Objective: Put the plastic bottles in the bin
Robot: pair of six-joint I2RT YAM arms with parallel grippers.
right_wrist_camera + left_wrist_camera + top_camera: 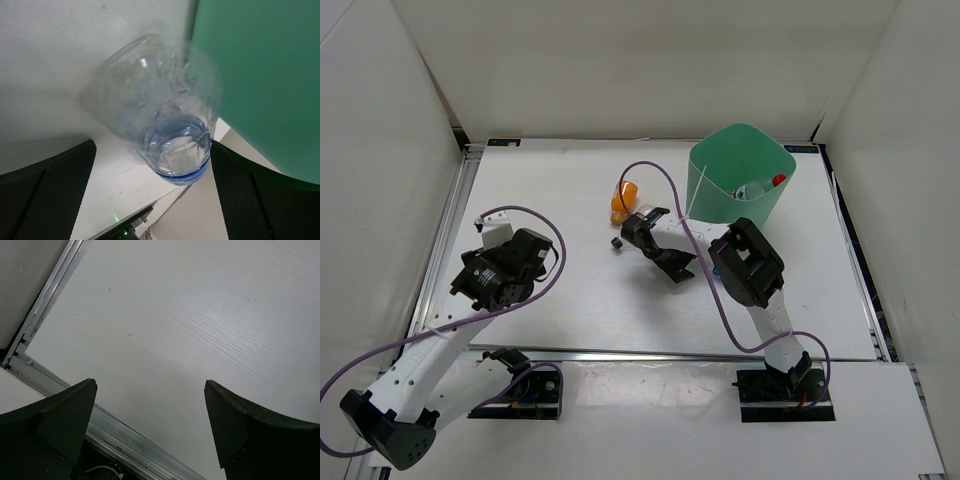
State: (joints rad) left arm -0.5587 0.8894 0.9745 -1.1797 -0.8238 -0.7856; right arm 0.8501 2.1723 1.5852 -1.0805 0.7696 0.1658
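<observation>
Right hand (152, 147), open, is straddling clear bottle (160, 115) at bin's (260, 75) nine o'clock, probably needing closing next; left hand (150, 405) idling open.

Colour notes: the bin (720, 195) is plain mint-green, and a red cap (779, 180) shows inside it. On the white, faintly grained table (200, 315) are an orange bottle (623, 203), a clear bottle (160, 115) with a blue band, and a small black piece (616, 243). The left tool (150, 385) and right tool (152, 145) are black, the right's pads finely meshed; the cables (646, 164) are purple.
</observation>
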